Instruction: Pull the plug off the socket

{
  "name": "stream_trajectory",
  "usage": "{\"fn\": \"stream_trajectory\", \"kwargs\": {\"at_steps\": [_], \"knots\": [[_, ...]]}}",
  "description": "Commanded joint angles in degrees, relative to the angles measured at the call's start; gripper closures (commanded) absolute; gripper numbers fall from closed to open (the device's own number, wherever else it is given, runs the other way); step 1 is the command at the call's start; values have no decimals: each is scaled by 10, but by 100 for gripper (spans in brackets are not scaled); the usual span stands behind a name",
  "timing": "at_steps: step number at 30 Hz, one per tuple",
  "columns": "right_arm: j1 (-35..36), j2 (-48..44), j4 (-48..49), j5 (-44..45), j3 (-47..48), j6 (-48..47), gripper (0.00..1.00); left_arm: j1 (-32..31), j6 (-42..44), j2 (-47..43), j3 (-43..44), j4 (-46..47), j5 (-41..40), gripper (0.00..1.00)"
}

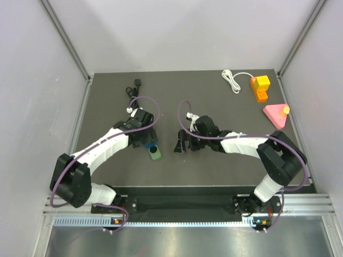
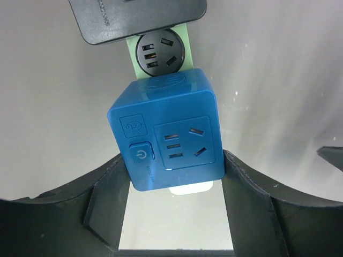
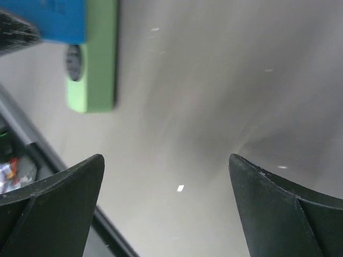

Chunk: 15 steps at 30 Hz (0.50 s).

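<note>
Plug [image 2: 166,134], a blue cube, is sitting on the green socket strip [image 2: 161,53] left of the worktop's [image 1: 241,112] middle, and we are pinching its sides with our left pincer [image 2: 174,160]. At its three o'clock our right pincer [image 3: 166,160] is hovering, spread wide.

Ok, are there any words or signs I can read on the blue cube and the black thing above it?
Power sign, a circle with a short stroke: on the button of the blue cube.
Small square emblem above the button: too small to read.
Raised marking on the cube's top face: too blurred to read.
Pale lettering on the black block: too blurred to read.
No clear words or numbers anywhere.
</note>
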Motion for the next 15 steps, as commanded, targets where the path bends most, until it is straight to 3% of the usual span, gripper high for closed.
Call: {"fn": "stream_trajectory", "kwargs": {"at_steps": [1, 2, 7, 9, 15], "knots": [[7, -32, 111, -67, -24, 19, 2, -8, 4, -43, -21, 29, 34, 93], [7, -31, 121, -74, -28, 21, 2, -8, 13, -50, -24, 37, 33, 79], [8, -26, 181, -111, -52, 55, 2, -8, 33, -63, -24, 46, 32, 39], [9, -18, 178, -119, -46, 58, 2, -8, 40, -57, -23, 50, 38, 32], [9, 10, 196, -138, -39, 75, 2, -7, 55, -34, -20, 61, 56, 26]]}}
